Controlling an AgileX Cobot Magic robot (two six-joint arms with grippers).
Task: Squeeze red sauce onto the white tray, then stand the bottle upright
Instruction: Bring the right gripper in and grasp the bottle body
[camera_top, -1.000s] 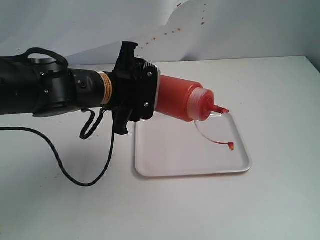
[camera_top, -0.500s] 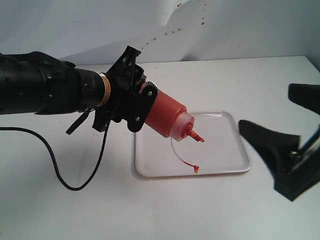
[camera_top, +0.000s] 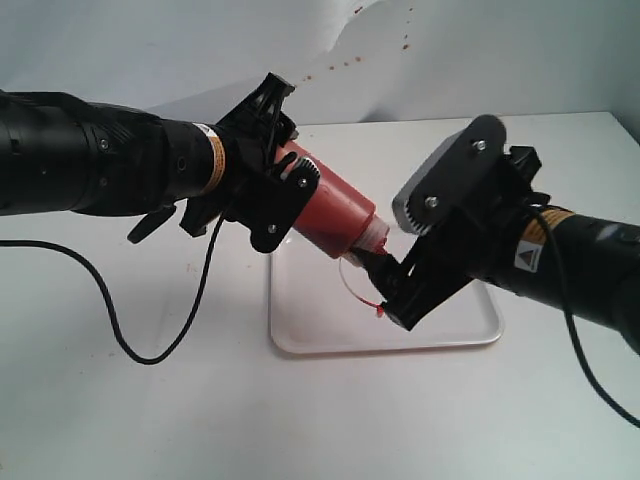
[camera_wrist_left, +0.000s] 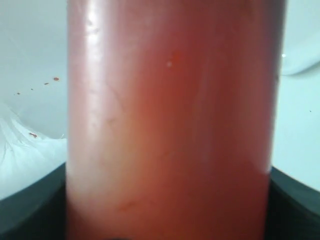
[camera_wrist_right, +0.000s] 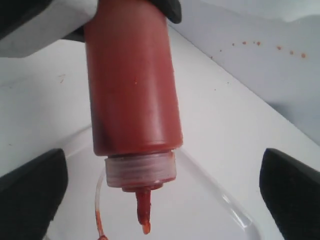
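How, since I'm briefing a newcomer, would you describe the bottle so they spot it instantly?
Find the white tray. Tilted above it, nozzle down, hangs the squeeze bottle, held in the left gripper. It is the only red, translucent cylinder there.

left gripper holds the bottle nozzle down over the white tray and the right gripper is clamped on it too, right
No: the right gripper is open, its fingers either side of the bottle without touching it, as the right wrist view shows. The rest is right.
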